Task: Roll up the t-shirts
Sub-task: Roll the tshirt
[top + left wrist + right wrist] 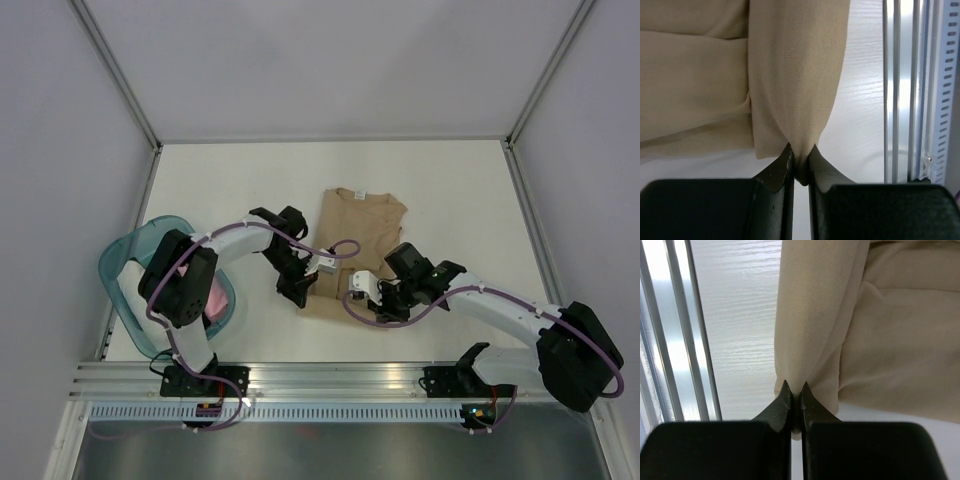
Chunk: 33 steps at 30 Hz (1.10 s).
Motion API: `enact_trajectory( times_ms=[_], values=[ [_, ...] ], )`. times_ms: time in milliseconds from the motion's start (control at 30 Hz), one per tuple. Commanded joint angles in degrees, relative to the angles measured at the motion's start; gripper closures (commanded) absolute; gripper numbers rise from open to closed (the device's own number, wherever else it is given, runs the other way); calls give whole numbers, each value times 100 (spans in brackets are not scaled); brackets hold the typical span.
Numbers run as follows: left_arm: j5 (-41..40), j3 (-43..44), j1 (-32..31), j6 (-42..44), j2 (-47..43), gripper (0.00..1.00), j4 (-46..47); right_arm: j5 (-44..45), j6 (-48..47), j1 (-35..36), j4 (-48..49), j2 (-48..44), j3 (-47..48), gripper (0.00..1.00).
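Note:
A tan t-shirt lies folded lengthwise on the white table, collar to the far side. My left gripper is shut on its near left hem corner; the left wrist view shows the tan fabric pinched between the jaws of this gripper. My right gripper is shut on the near right hem corner; the right wrist view shows the fabric pinched at this gripper. A pink bundle lies in the teal basket. A white cloth is in the basket too.
The teal basket stands at the table's left edge beside the left arm. An aluminium rail runs along the near edge, also in the left wrist view and the right wrist view. Grey walls enclose the table.

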Motion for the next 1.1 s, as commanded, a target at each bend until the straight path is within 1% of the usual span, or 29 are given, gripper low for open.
enact_trajectory(
  times_ms=[0, 167, 200, 267, 300, 333, 367, 400, 500, 567, 600, 633, 700, 733, 767, 867, 900, 967, 1000, 1067],
  values=[
    [6, 531, 183, 30, 337, 92, 77, -236, 42, -219, -154, 318, 317, 100],
    [-178, 839, 192, 100, 707, 91, 77, -245, 60, -517, -216, 731, 502, 99],
    [-205, 839, 201, 101, 725, 89, 86, -149, 69, -535, -225, 793, 510, 99],
    [-266, 839, 210, 48, 795, 84, 86, -113, 78, -553, -242, 907, 528, 98],
    [-275, 857, 227, -4, 812, 79, 86, -78, 78, -553, -251, 925, 528, 98],
    [-232, 874, 271, -57, 830, 67, 77, -60, 95, -570, -251, 952, 537, 98],
    [-179, 927, 315, -188, 830, 62, 86, -69, 104, -597, -242, 987, 554, 98],
    [-39, 953, 394, -250, 804, 54, 77, -69, 121, -614, -225, 1013, 580, 98],
    [207, 980, 438, -531, 646, 47, 7, -69, 148, -676, -225, 1119, 642, 98],
    [427, 823, 438, -865, 506, 43, 42, -139, 200, -693, -207, 1171, 677, 98],
    [654, 735, 430, -1005, 479, 26, 111, -183, 227, -728, -181, 1198, 721, 98],
    [674, 551, 421, -1433, 444, 25, 234, -227, 271, -746, -172, 1207, 747, 98],
    [648, 427, 394, -1744, 417, 25, 665, -245, 297, -772, -137, 1224, 783, 97],
    [552, 322, 394, -2232, 408, 25, 883, -245, 306, -799, -119, 1224, 783, 97],
    [420, 269, 394, -2455, 391, 26, 1260, -253, 306, -799, -119, 1207, 774, 97],
    [156, 180, 394, -2834, 382, 35, 1518, -306, 324, -843, -102, 1137, 748, 96],
    [121, 154, 394, -2852, 373, 43, 1562, -289, 315, -860, -93, 1136, 748, 96],
    [103, 75, 394, -2879, 365, 56, 1554, -280, 315, -896, -75, 1154, 756, 96],
    [16, 57, 394, -2870, 364, 70, 1571, -306, 306, -922, -75, 1154, 774, 96],
    [-117, 74, 412, -2835, 356, 86, 1571, -359, 263, -974, -145, 1137, 809, 91]
  ],
)
